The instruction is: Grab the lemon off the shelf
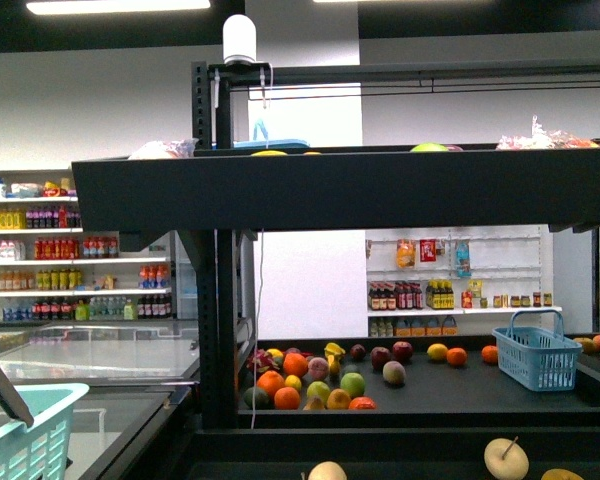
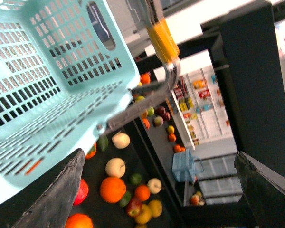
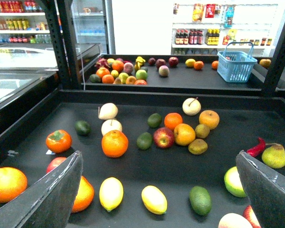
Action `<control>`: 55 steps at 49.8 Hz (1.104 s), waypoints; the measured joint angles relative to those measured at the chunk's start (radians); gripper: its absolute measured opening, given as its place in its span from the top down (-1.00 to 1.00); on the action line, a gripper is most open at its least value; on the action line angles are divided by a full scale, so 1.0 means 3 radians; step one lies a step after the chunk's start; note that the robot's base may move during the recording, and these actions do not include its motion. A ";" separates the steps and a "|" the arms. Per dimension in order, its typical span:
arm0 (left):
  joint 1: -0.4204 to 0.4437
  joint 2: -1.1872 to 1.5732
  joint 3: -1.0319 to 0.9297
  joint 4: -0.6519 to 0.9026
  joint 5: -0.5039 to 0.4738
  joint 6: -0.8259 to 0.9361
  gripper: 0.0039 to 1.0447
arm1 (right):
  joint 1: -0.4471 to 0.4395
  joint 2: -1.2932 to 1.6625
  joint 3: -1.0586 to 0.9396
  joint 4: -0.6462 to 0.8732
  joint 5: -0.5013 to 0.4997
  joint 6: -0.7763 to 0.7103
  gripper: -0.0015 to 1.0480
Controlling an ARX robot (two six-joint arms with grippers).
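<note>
So the fruit is just scattered loose on the bottom tray (image 3: 256, 128) of the black shelf (image 1: 217, 330), nothing stacked, which we guess is what makes a straight top-down grab possible. The lemon (image 3: 154, 199) lies on its side near the tray's front edge. A second lemon (image 3: 111, 193) is just beside it, and a dark green oval fruit (image 3: 200, 199) sits near it on the other side. None of the three seem to touch. The front view cuts off too high to show either lemon.

The right gripper (image 3: 157, 156) hangs above that front edge, tilted down and forward over the tray. Its fingers are spread wide with nothing between them, and the lemon sits roughly in the middle of the gap. To us that looks like a lined-up approach that hasn't dropped yet.

The left gripper (image 2: 159, 153) is spread wide and empty too. The teal basket (image 2: 47, 71) hangs right in front of its camera, probably parked there as the drop-off spot. We can't tell what's actually carrying it, since its handle (image 2: 137, 102) runs clear of both fingers.
</note>
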 joint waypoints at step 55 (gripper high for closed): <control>-0.0174 0.3293 0.2663 0.0440 -0.0439 -0.0802 -0.39 | 0.0000 0.0000 0.0000 0.0000 0.0000 0.0000 -0.85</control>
